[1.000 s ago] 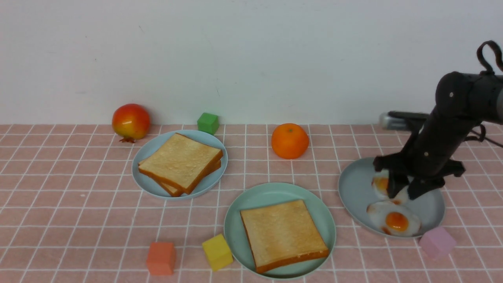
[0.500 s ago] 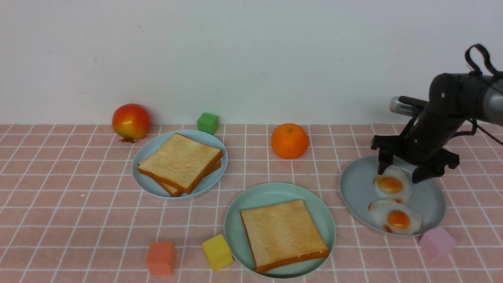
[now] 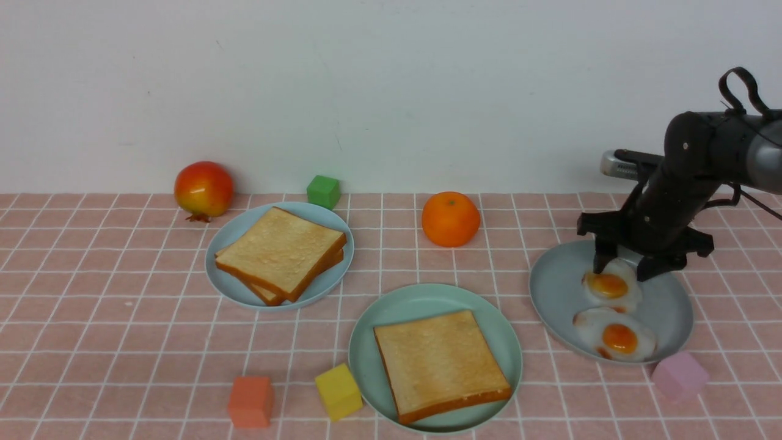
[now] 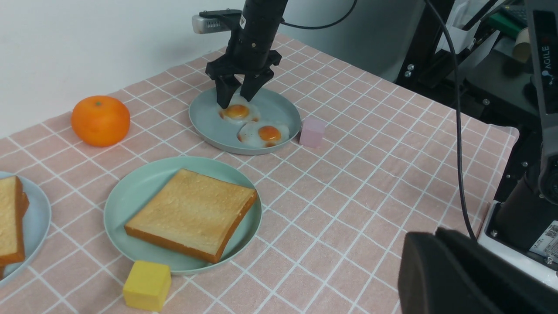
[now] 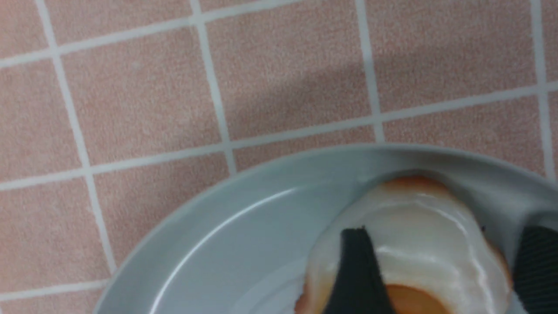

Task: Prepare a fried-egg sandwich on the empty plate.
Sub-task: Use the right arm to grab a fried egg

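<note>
A glossy red-and-yellow pomegranate [image 3: 204, 188] lies near a small bright-green cube [image 3: 324, 192], with a round orange fruit [image 3: 451, 219] farther right. Toward the front sit a coral-orange block [image 3: 251, 401] and, to its right, a tilted-looking yellow block [image 3: 339, 392]. A pale pink block [image 3: 680, 376] rests at the right, well apart from the yellow one. Behind them all rises a plain whitish wall [image 3: 391, 91].

mint-green plate [image 3: 366, 379]; orange-yolked white eggs [image 3: 616, 334]; pink, white-gridded tablecloth [image 3: 153, 360].
</note>
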`<action>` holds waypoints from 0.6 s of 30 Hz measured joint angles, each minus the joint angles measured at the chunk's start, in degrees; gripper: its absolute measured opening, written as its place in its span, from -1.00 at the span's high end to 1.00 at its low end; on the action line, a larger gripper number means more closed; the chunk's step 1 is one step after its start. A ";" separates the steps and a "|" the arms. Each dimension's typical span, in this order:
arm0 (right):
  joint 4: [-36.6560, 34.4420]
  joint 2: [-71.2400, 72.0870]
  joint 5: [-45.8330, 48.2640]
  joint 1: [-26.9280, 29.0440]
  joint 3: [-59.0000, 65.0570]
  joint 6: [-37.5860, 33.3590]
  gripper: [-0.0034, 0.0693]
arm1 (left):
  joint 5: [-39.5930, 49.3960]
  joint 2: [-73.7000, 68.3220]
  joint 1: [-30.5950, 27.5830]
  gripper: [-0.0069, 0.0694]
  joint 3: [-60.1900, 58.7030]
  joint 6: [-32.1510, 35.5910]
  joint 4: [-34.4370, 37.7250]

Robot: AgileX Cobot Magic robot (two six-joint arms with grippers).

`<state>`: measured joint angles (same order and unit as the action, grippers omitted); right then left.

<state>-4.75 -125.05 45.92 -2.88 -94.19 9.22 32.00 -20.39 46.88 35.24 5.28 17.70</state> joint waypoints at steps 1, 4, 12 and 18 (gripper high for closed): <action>-0.17 0.00 0.28 0.00 0.00 -0.20 -0.23 | 0.00 0.00 0.00 0.67 0.00 0.00 0.00; -0.32 0.00 0.88 0.06 -0.22 -0.25 0.03 | 0.00 0.00 0.00 0.67 0.00 0.00 -0.04; -0.69 0.95 2.58 0.29 -0.17 -1.64 0.80 | 0.00 0.00 0.00 0.66 0.00 0.00 -0.18; -1.06 2.56 3.44 0.29 0.25 -2.31 0.80 | 0.00 0.00 0.00 0.65 0.00 0.00 -0.39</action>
<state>-5.81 -122.49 49.37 -2.59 -93.94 6.91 32.00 -20.39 46.88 35.24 5.28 17.32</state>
